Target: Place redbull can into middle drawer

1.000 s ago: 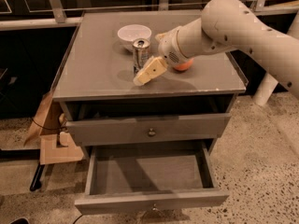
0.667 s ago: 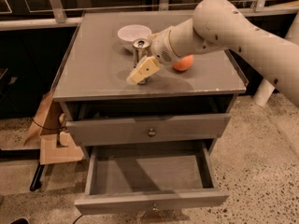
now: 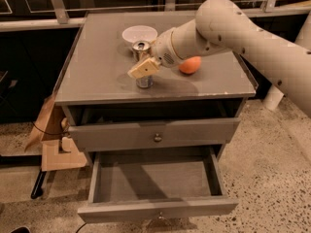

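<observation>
view: camera view, the only one
cabinet: grey, flat top, two drawers show on the front
redbull can: upright on the cabinet top, near the middle, just in front of the white bowl; pull-tab top visible, mid body hidden behind the gripper
gripper: cream coloured, right at the can, crossing over its middle part, low above the cabinet top
grip state: apart, cannot tell if it is closing or clamped on the can; contact with the can not clear
arm: pale, thick, comes in from the right edge and reaches left over the top
orange: on the top, right of the can, apart from it, partly under the arm
upper drawer: front stands slightly out, dark gap above it, round knob mid-front
middle drawer: pulled well out, bare grey inside, nothing seen in it; can is not in it
cardboard box: on the floor, left of the cabinet
floor: speckled, light
</observation>
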